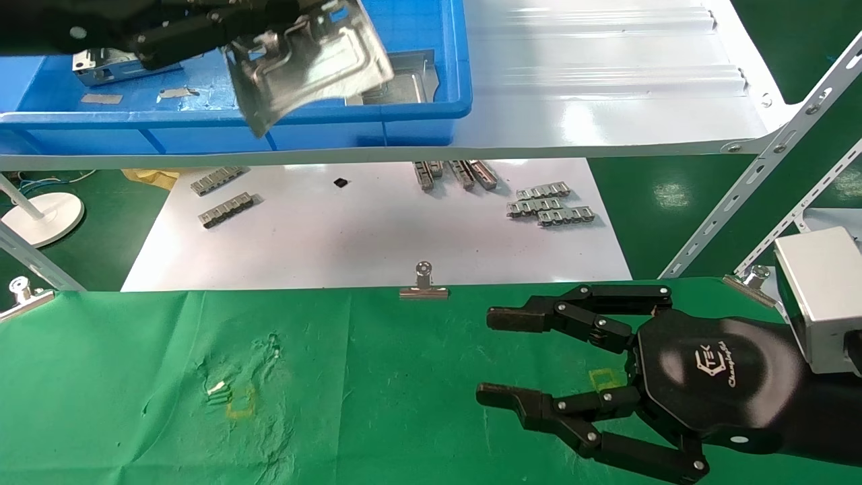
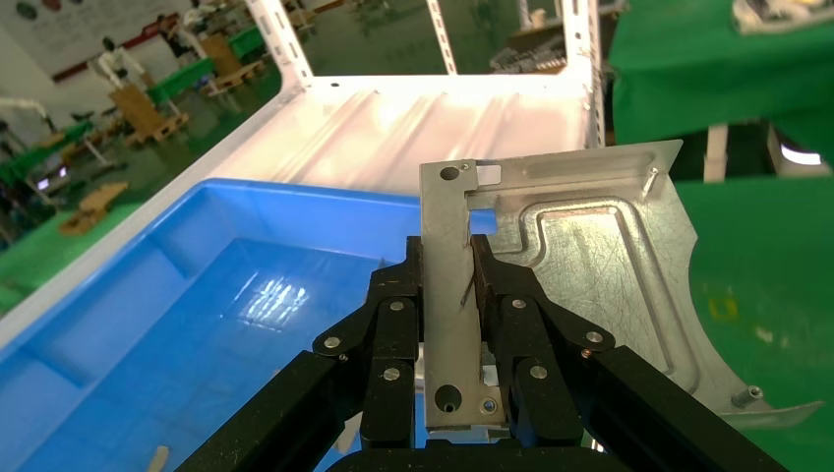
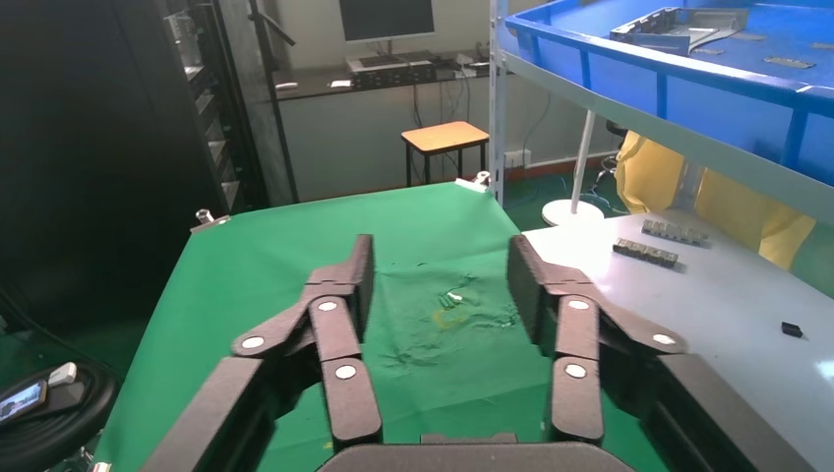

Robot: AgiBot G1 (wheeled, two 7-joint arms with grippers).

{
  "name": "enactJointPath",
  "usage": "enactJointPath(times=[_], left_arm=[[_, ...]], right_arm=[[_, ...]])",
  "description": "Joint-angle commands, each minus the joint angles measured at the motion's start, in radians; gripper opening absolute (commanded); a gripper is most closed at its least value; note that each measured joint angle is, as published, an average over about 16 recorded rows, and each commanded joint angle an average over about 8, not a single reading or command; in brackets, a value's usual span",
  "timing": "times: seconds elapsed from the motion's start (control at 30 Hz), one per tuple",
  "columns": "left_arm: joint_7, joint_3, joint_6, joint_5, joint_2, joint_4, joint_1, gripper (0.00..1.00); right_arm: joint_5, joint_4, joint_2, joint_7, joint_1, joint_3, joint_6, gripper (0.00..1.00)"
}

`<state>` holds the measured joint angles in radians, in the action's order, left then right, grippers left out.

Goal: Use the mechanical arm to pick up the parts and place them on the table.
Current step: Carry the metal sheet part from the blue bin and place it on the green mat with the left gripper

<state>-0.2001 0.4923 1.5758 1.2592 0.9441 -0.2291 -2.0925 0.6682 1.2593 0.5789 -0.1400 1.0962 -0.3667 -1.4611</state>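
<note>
My left gripper is shut on a shiny silver bracket and holds it in the air above the blue bin's front wall. In the left wrist view the fingers pinch the folded flange of the bracket. More brackets lie inside the bin. My right gripper is open and empty, hovering high over the green cloth table at the front right; it also shows in the right wrist view.
The blue bin stands on a glossy white ribbed shelf carried by slotted white struts. Below lies a white sheet with grey segmented strips. A binder clip holds the cloth's far edge. A yellow square mark lies front left.
</note>
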Motion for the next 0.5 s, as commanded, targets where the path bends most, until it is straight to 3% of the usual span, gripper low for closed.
enactJointPath(times=[0.03, 0.17, 0.33, 0.5], left_arm=[[-0.026, 0.001, 0.034, -0.008, -0.016, -0.022, 0.007, 0.0], [-0.077, 0.045, 0.038, -0.119, -0.101, -0.196, 0.103, 0.0], [-0.119, 0.158, 0.035, -0.272, -0.241, -0.43, 0.238, 0.0], [-0.198, 0.301, 0.021, -0.284, -0.326, -0.504, 0.309, 0.0]], right_arm=[[0.0, 0.0, 0.0, 0.0, 0.0, 0.0, 0.0, 1.0], [0.0, 0.0, 0.0, 0.0, 0.0, 0.0, 0.0, 1.0], [0.0, 0.0, 0.0, 0.0, 0.0, 0.0, 0.0, 1.0], [0.0, 0.0, 0.0, 0.0, 0.0, 0.0, 0.0, 1.0]])
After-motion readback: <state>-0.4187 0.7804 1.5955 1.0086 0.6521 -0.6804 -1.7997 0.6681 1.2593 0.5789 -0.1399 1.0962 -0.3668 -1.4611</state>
